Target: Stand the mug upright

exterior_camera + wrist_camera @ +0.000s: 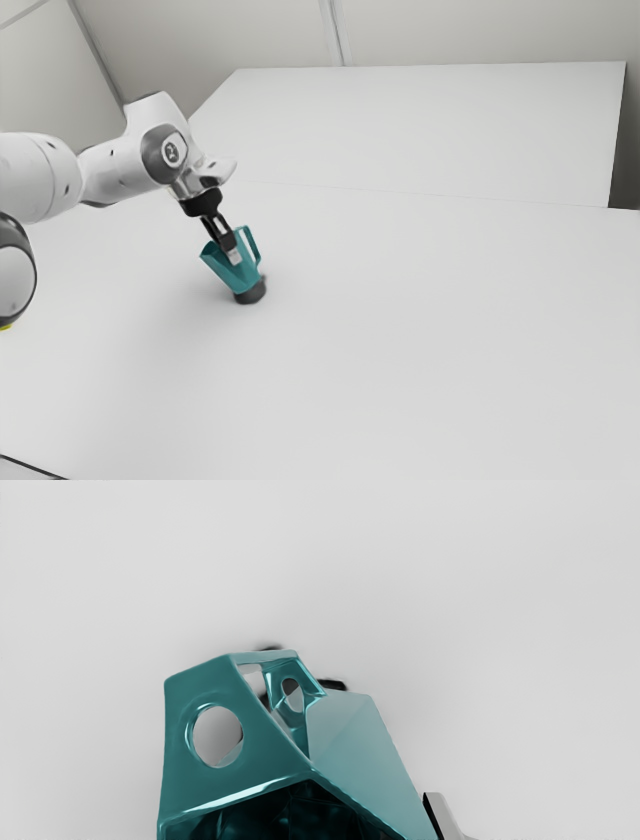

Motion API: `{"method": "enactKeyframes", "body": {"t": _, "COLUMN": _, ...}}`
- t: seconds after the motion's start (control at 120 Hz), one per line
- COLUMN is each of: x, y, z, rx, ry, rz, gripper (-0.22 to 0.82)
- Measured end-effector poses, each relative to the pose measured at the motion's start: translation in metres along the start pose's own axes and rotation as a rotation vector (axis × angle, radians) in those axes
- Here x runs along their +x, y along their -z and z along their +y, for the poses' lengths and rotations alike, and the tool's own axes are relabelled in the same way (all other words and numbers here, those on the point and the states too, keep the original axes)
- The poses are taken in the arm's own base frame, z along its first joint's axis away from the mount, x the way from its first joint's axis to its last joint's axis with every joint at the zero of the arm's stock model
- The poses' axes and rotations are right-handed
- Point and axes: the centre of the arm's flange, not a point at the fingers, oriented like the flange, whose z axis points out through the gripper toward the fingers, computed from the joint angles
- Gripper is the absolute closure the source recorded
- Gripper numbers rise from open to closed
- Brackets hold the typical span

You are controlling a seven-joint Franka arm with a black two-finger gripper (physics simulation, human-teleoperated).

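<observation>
Teal and angular, the mug looms nearest the hand's camera, mouth toward the gripper, round holes piercing its wall. From the side it leans: mouth up toward the exterior view's left, handle on the opposite side, dark foot low, at or near the white table. Whether the foot bears weight I cannot tell.

The gripper appears clenched on the mug's upper body, one fingertip along its outer side; the other is hard to make out, so the grasp is partly judged from the lean, which would hardly hold by itself. Gripping near the mouth probably leaves the foot free to meet the table as the body swings upright. It is not upright as it lies now; the mouth has to tip toward the exterior view's right.

Around it nothing stands in the way of that swing. The arm slopes in from the exterior view's left, and a pale panel lies well beyond. Slipping during the turn seems the main risk.
</observation>
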Motion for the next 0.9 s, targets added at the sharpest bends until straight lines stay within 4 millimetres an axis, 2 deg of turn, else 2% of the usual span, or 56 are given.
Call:
{"method": "enactKeyframes", "body": {"t": 0.108, "x": 0.009, "y": -0.007, "z": 0.017, "rx": 0.085, "ry": -0.048, "rz": -0.061, "gripper": 0.77}}
{"method": "enactKeyframes", "body": {"t": 0.458, "x": 0.009, "y": -0.027, "z": 0.065, "rx": 0.232, "ry": -0.098, "rz": -0.149, "gripper": 0.76}}
{"method": "enactKeyframes", "body": {"t": 0.642, "x": 0.015, "y": -0.037, "z": 0.089, "rx": 0.291, "ry": -0.122, "rz": -0.177, "gripper": 0.76}}
{"method": "enactKeyframes", "body": {"t": 0.758, "x": 0.009, "y": -0.043, "z": 0.1, "rx": 0.302, "ry": -0.103, "rz": -0.185, "gripper": 0.76}}
{"method": "enactKeyframes", "body": {"t": 0.9, "x": -0.004, "y": -0.048, "z": 0.102, "rx": 0.305, "ry": -0.055, "rz": -0.181, "gripper": 0.77}}
